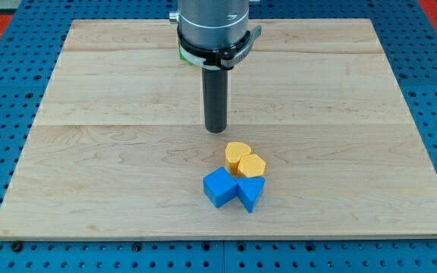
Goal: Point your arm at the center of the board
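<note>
My tip [215,130] points straight down, rod upright, at the board [89,152] centre; the end effector shows.

Board [89,152] lies flat on table [6,30], w/ table showing on all 4 sides.

My tip [215,130] sits on board approx. mid-width, slightly toward view's top of board centre; rod runs up from it to arm housing [212,26] at view's top.

4 blocks in 1 tight cluster below tip, a bit to view's right, apart from tip:
- upper yellow block [237,155]: nearest tip.
- lower yellow block [253,165]: touching it, lower-right.
- blue cube [219,187]: below yellows, on view's left.
- blue triangular block [250,193]: touching cube's right, directly under lower yellow.

Green block [180,54]: near board's top edge, mostly hidden behind housing, well apart from cluster.
</note>
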Controlling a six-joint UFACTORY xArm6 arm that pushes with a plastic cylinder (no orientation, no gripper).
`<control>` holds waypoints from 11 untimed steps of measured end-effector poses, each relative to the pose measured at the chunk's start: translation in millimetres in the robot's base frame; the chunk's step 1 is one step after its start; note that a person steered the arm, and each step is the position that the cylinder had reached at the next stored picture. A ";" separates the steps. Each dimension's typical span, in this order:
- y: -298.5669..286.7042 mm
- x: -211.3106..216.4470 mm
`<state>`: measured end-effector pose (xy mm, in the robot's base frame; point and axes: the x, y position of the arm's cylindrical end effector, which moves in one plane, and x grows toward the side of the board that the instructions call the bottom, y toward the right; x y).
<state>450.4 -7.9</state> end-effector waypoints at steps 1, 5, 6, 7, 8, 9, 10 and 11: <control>0.0 0.0; -0.4 -1.1; 0.8 -1.1; 0.8 -1.1; 0.8 -6.4; 0.8 -25.1; 0.8 -54.0; 45.3 -67.8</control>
